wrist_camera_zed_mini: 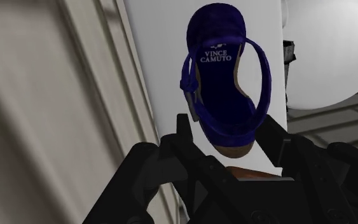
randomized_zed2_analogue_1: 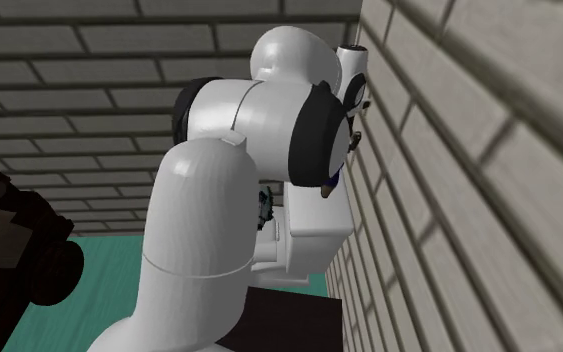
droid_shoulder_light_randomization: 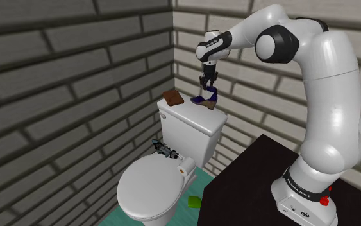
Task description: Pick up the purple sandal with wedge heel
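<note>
Looking down from the shoulder view, we find the purple sandal [droid_shoulder_light_randomization: 206, 98] on top of the white toilet tank [droid_shoulder_light_randomization: 192, 125], toward the end of the lid nearest the light brick wall [droid_shoulder_light_randomization: 249, 90]. The black gripper [droid_shoulder_light_randomization: 207, 82] hangs straight over it, pointing down from the bent white arm [droid_shoulder_light_randomization: 326, 96], with its tips reaching the shoe's upper side. A flat brown block [droid_shoulder_light_randomization: 172, 97] lies on the same lid, near the sandal but apart from it, on the shoulder view's left.

Along the hand in the wrist view, we see the sandal [wrist_camera_zed_mini: 220, 83] lengthwise, its insole facing the camera with the words VINCE CAMUTO printed on it and a thin strap looping out on each side. The brown wedge shows under the end nearest the hand. That end sits between the two open black fingers [wrist_camera_zed_mini: 182, 130], which stand clear of its sides rather than pinching the shoe. The white lid [wrist_camera_zed_mini: 158, 63] lies behind the sandal; from these angles we cannot quite tell whether the sole rests on the lid or is a little above it.

Below the tank, the toilet's closed seat cover [droid_shoulder_light_randomization: 150, 186] faces up, with a paper roll [droid_shoulder_light_randomization: 186, 168] beside it and a small green thing [droid_shoulder_light_randomization: 193, 202] on the teal floor. The black stand [droid_shoulder_light_randomization: 249, 186] fills the shoulder view's lower right. In the second exterior view, the arm [randomized_zed2_analogue_1: 229, 200] stands in front of the tank [randomized_zed2_analogue_1: 314, 230].
</note>
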Motion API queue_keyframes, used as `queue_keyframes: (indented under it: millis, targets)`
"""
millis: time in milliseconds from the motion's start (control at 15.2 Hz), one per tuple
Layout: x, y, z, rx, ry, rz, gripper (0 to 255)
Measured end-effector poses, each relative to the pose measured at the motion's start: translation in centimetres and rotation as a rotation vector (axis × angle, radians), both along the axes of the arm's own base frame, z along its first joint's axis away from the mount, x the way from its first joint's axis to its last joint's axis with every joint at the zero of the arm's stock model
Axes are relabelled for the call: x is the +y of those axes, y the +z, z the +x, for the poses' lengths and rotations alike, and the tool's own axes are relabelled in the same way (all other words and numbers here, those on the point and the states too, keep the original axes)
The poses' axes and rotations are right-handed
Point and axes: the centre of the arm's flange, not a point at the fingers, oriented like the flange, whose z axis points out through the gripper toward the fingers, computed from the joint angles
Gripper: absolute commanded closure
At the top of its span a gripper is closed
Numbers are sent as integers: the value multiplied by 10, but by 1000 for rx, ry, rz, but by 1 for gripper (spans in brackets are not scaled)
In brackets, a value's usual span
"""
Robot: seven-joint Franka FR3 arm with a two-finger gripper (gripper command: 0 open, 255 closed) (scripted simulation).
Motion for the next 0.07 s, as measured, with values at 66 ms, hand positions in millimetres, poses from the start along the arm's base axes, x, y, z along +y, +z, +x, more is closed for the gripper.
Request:
queue_keyframes:
  millis: [66]
  targets:
    - [0, 4, 0, 0, 0, 0, 255]
